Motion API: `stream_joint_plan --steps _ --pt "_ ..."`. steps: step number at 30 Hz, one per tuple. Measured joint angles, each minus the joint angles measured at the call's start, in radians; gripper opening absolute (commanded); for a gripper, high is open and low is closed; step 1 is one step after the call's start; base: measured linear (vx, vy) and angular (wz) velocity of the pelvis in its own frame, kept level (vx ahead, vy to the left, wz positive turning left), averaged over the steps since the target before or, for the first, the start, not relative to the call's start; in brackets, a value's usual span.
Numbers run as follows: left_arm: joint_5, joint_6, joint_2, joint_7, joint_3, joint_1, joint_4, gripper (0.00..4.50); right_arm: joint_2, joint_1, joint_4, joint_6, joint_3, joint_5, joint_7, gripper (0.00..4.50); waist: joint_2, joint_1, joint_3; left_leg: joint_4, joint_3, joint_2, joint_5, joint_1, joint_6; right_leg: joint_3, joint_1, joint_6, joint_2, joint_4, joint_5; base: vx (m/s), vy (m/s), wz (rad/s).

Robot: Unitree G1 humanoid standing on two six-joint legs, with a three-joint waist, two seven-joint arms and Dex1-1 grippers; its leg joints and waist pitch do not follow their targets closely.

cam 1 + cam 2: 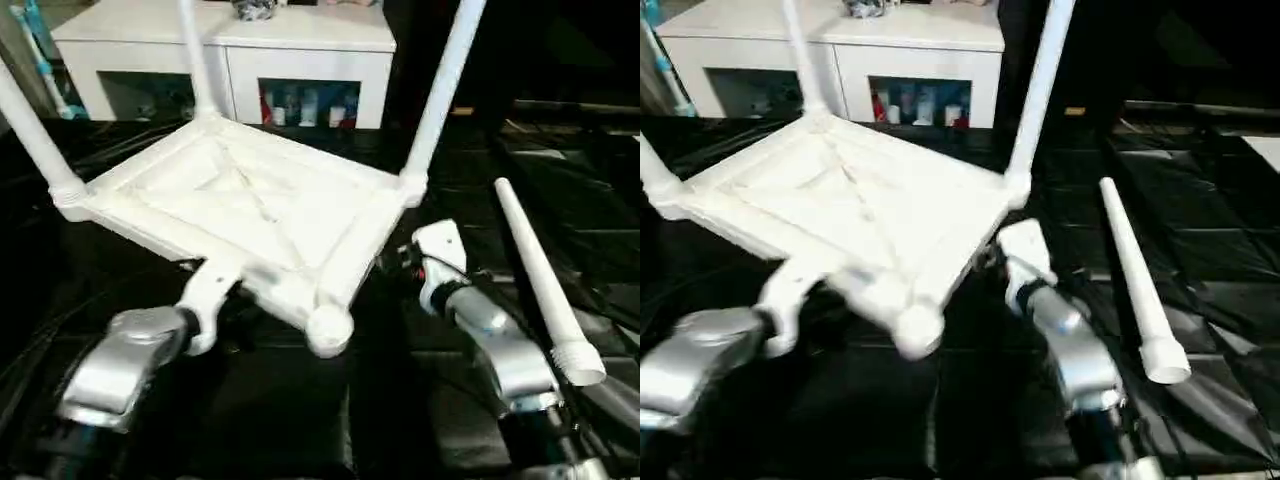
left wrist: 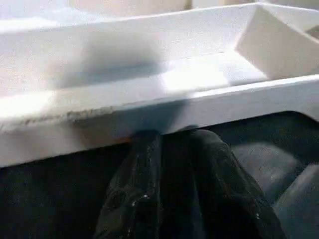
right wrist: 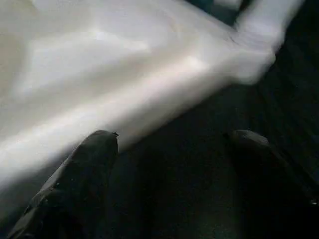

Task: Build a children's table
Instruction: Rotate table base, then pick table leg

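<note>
The upturned children's table [image 1: 250,205] sits at centre; the left hand [image 2: 172,137], at seven o'clock, pinches its near rim, while the right hand [image 3: 172,142], at four o'clock, is spread, loose leg [image 1: 540,285] beyond

The upturned table top [image 1: 250,215] is lying tilted across the black sheet [image 1: 280,420] — three fitted legs [image 1: 440,90] are standing up and barring its corners. A loose leg [image 1: 545,290] is blocking the right side; the nearest corner socket [image 1: 328,330] is sitting free between both arms.
</note>
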Motion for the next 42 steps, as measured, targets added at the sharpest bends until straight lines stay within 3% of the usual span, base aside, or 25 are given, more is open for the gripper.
stream_joint_plan --steps 2,3,8,18,28,42 --pt "-0.003 0.000 0.003 -0.007 -0.003 0.002 -0.012 1.23 -0.023 -0.026 0.000 0.072 -0.025 -0.004 -0.013 4.02 0.000 0.000 0.000 0.000 0.000 0.000 0.000 0.000 0.000 0.000 0.000 0.000 0.000 0.000 0.000 0.000 0.000 0.00" --pt "-0.009 -0.002 0.015 -0.026 -0.003 0.007 -0.033 1.27 -0.041 -0.055 0.000 0.124 -0.066 0.003 -0.022 4.13 0.000 0.000 0.000 0.001 0.000 0.000 0.000 -0.001 0.000 0.000 -0.001 0.001 0.000 0.001 -0.001 0.000 0.000 0.00" --pt "-0.066 -0.011 0.060 -0.108 0.006 0.015 -0.133 1.27 -0.140 -0.159 0.051 0.228 -0.180 0.012 -0.052 4.43 0.000 0.002 0.000 0.002 0.000 0.000 0.000 0.000 0.000 0.000 -0.001 0.001 0.000 0.003 -0.002 0.000 0.000 0.00" --pt "-0.160 -0.016 0.096 -0.217 0.005 0.013 -0.289 1.27 -0.292 -0.276 0.319 0.433 -0.294 0.068 0.013 4.43 0.000 0.001 0.000 0.007 0.000 0.000 0.000 0.000 0.000 0.001 -0.001 0.001 0.000 0.008 -0.002 0.000 0.000 0.00" --pt "-0.179 -0.007 0.098 -0.216 0.005 0.006 -0.310 1.27 -0.310 -0.278 0.450 0.467 -0.297 0.086 0.053 4.43 0.000 -0.003 0.000 0.010 0.000 0.001 0.000 0.000 0.000 0.001 -0.002 0.001 0.000 0.010 -0.001 0.000 0.000 0.00" --pt "-0.244 0.017 0.124 -0.264 0.001 0.006 -0.378 1.27 -0.321 -0.291 0.552 0.440 -0.301 0.090 0.067 3.22 0.000 0.000 0.000 0.010 0.000 0.001 0.000 -0.001 0.000 0.001 -0.002 0.001 0.000 0.010 -0.002 0.000 0.000 0.00"
